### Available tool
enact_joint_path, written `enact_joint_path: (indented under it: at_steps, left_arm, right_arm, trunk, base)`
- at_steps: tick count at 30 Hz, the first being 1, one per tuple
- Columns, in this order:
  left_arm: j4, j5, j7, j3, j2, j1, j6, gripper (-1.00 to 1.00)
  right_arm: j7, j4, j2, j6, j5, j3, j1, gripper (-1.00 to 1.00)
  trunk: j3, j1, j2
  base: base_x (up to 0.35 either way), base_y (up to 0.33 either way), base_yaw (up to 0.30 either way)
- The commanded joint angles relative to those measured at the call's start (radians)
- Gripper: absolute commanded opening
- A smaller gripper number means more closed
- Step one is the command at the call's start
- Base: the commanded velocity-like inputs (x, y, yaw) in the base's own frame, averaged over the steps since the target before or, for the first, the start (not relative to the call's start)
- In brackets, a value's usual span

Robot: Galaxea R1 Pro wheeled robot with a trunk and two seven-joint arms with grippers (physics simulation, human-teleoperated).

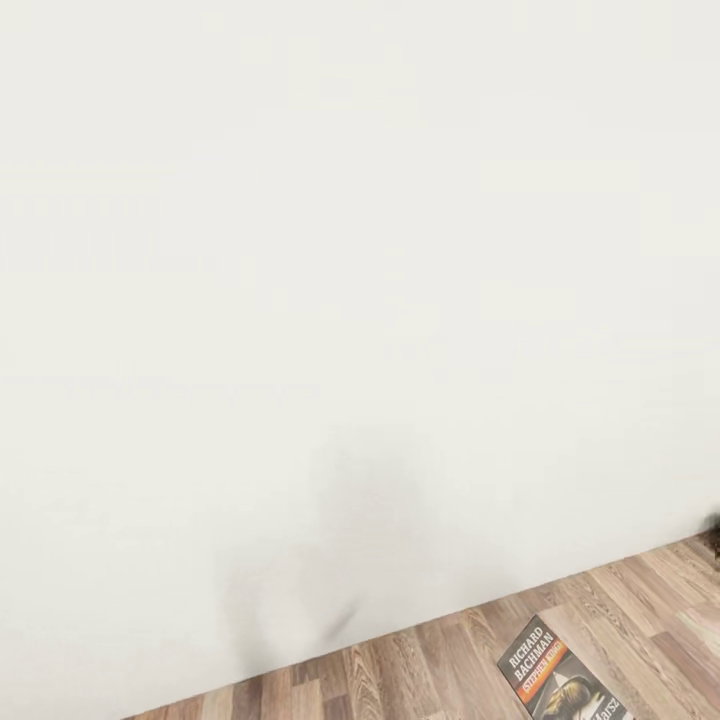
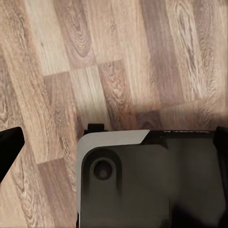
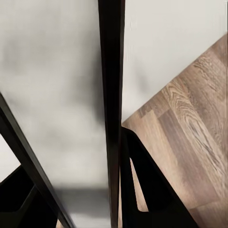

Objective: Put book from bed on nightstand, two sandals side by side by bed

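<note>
The right gripper (image 3: 102, 142) looks clamped on the book (image 1: 560, 670), cover up over the floor (image 1: 420, 660) by the wall (image 1: 300, 300) (carrying pose, no nightstand around yet). The left gripper (image 2: 116, 142) has its 2 fingers spread wide with nothing between them.

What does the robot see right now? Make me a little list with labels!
room: white wall meeting a wood-plank floor
book: book, cover up, at the head view's lower right, partly cut off
book held or lying: cannot tell
left gripper: left gripper, open, fingers wide apart above the floor
right gripper: right gripper, with a thick book seen edge-on between its fingers; grip cannot tell
</note>
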Motion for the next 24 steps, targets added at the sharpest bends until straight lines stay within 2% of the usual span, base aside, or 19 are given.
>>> enact_joint_path:
  at_steps: [1,14,24]
  left_arm:
    - [0.0,0.01,-0.005,-0.004,0.0,0.0,-0.002,1.0]
    - [0.0,0.01,-0.005,-0.004,0.0,0.0,-0.002,1.0]
    - [0.0,0.01,-0.005,-0.003,0.0,0.0,-0.002,1.0]
  right_arm:
    - [0.004,0.003,0.0,0.002,-0.009,0.007,-0.001,-1.0]
    - [0.003,0.003,0.0,0.002,-0.009,0.005,-0.001,-1.0]
    - [0.004,0.003,0.0,0.002,-0.009,0.005,-0.001,-1.0]
  trunk:
    - [0.0,0.0,-0.001]
    - [0.006,0.0,-0.001]
    - [0.011,0.0,-0.001]
  base:
    - [0.001,0.0,-0.291]
    - [0.006,0.0,-0.286]
    - [0.261,0.0,-0.226]
